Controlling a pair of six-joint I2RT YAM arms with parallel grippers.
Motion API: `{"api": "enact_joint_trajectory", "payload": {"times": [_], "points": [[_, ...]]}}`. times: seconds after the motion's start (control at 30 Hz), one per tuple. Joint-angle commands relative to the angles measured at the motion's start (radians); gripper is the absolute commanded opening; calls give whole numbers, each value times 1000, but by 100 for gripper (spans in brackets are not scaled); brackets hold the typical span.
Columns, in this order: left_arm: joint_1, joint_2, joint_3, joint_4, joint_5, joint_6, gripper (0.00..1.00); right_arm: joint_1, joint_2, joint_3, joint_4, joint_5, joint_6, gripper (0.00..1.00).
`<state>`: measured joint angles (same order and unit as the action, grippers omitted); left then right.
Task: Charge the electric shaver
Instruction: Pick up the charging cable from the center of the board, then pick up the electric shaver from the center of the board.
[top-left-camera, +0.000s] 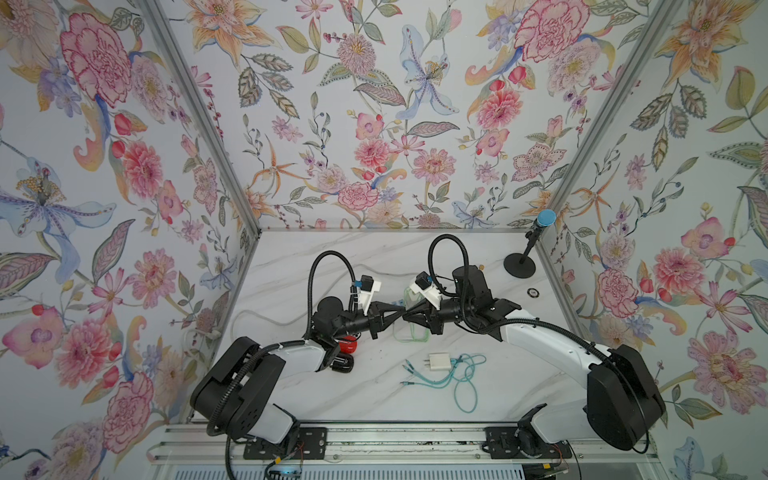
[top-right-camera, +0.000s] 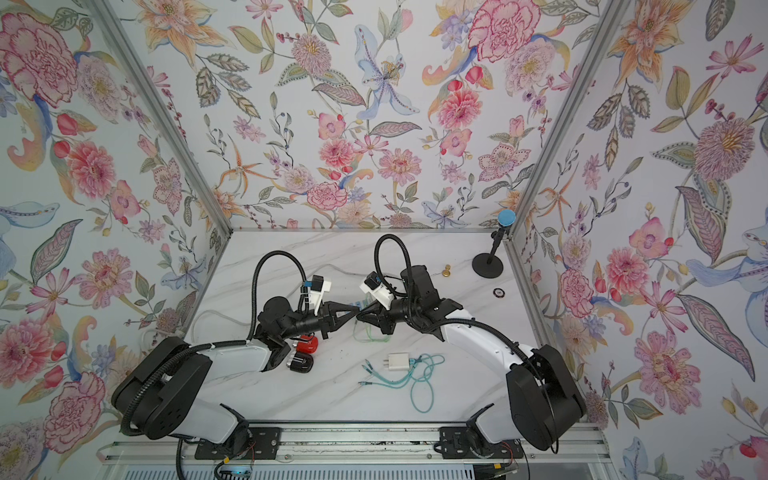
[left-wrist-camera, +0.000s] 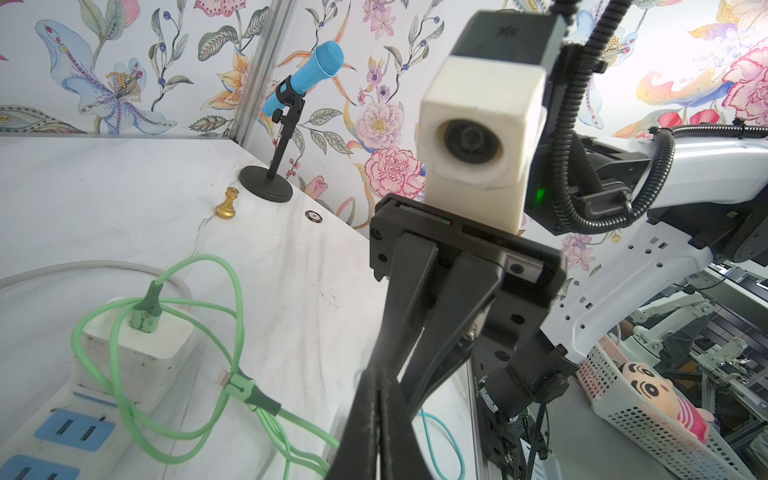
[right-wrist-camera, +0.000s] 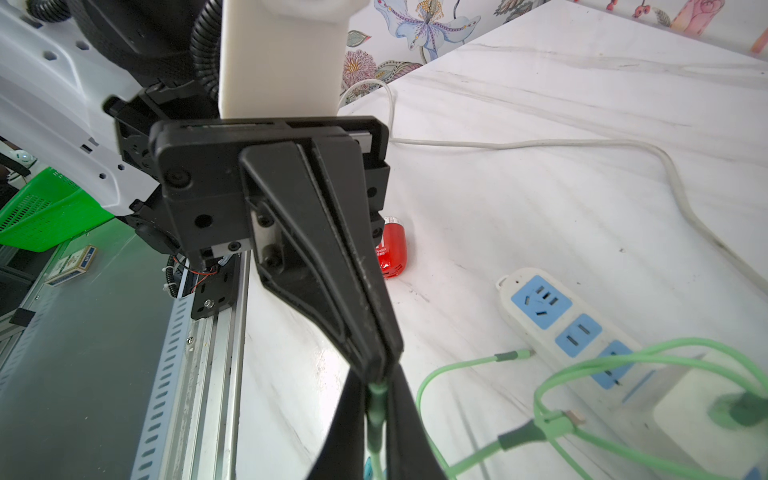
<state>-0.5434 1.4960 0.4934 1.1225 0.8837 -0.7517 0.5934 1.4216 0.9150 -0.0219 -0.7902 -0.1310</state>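
Note:
The electric shaver (top-left-camera: 347, 345), a small red capsule, lies on the marble table under my left wrist, also in the right wrist view (right-wrist-camera: 392, 249). A black, silver-tipped piece (top-right-camera: 300, 363) lies beside it. My left gripper (top-left-camera: 400, 311) and right gripper (top-left-camera: 407, 314) meet tip to tip above the power strip (right-wrist-camera: 540, 307). The right gripper (right-wrist-camera: 376, 432) is shut on a connector of the green cable (right-wrist-camera: 457, 365). The left gripper (left-wrist-camera: 380, 419) is shut, its tips touching that connector's end; nothing shows between them. The cable's other end sits in a white charger (left-wrist-camera: 137, 353) plugged into the strip.
A second white charger (top-left-camera: 439, 360) with a teal cable (top-left-camera: 465, 382) lies toward the front. At the back right stand a blue microphone on a stand (top-left-camera: 536, 237), a gold pawn (left-wrist-camera: 227, 203) and a round token (top-left-camera: 533, 292). The strip's white cord (top-left-camera: 257, 320) loops left.

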Motion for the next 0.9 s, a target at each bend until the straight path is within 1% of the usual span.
{"api": "enact_joint_trajectory", "payload": {"times": [0.0, 0.13, 0.2, 0.23, 0.27, 0.33, 0.37, 0.43, 0.47, 0.5, 0.53, 0.6, 0.7, 0.73, 0.77, 0.8, 0.87], "points": [[-4, -20, 18, -2, 15, 16, 4, -11, 5, 1, 34, 18, 4, 0], [12, -48, 18, -54, -14, 42, 28, -12, -16, -24, 58, 33, 23, 0], [33, -75, 11, -83, -39, 53, 36, -12, -26, -41, 64, 44, 30, 0], [47, -89, 13, -108, -45, 63, 41, -13, -31, -47, 65, 49, 31, 0], [64, -111, 16, -163, -63, 89, 47, -14, -37, -56, 69, 52, 35, 0], [94, -167, 36, -293, -88, 163, 49, -15, -45, -74, 84, 55, 46, 0], [107, -201, 54, -394, -123, 220, 49, -15, -48, -82, 87, 60, 50, 0], [118, -263, 132, -671, -264, 379, 50, -14, -53, -99, 95, 77, 59, 0], [116, -287, 179, -820, -400, 468, 51, -14, -54, -104, 97, 88, 65, 0], [110, -302, 224, -937, -559, 531, 51, -9, -54, -108, 94, 111, 72, 0], [106, -306, 263, -1020, -662, 577, 52, -6, -55, -111, 90, 136, 74, 0], [99, -300, 341, -1189, -823, 693, 53, 1, -50, -117, 79, 205, 83, 0], [86, -263, 450, -1441, -983, 869, 56, 5, -42, -139, 103, 249, 110, 0], [84, -253, 469, -1502, -1011, 926, 56, 5, -40, -149, 119, 251, 120, 0], [82, -257, 467, -1542, -1047, 976, 58, 6, -36, -163, 144, 247, 130, 0], [68, -277, 446, -1538, -1076, 1005, 59, 8, -34, -173, 164, 249, 138, 0], [53, -304, 412, -1553, -1058, 1060, 61, 8, -21, -179, 184, 245, 148, 0]]}}
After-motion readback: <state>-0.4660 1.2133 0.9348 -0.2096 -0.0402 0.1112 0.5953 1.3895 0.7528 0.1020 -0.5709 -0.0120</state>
